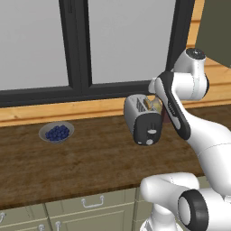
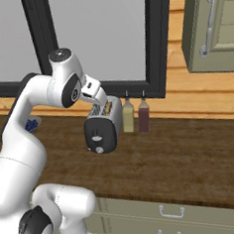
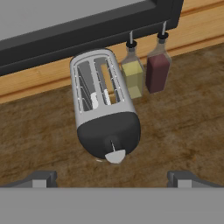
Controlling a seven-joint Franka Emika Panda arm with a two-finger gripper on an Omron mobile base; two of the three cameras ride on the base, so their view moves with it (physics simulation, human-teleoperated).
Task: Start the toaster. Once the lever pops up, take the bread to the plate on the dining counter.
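I see the gripper [image 3: 112,177] fully open and holding nothing, hovering above the toaster [image 3: 105,105]. The toaster stands on the wooden worktop [image 3: 183,131], just beside two bottles [image 3: 144,72]. The bread [image 3: 109,83] sits inside one slot, and the lever [image 3: 114,155] is on the dark end panel.

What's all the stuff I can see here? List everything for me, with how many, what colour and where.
toaster: one, brushed steel with a dark end panel, on the wood worktop below the window.
lever: one, pale tab, on the toaster's dark end.
bread: one golden slice, standing in a toaster slot.
bottles: two, one yellowish, one dark red, side by side beside the toaster against the wall.
bowl of blueberries: one, grey with blue berries, on the worktop left of the toaster.
window frame: black, behind the worktop.
wall cabinet: one, grey-green, upper right.
drawers: grey-green, under the worktop.
end effector: one, dark tips, open, above the toaster.
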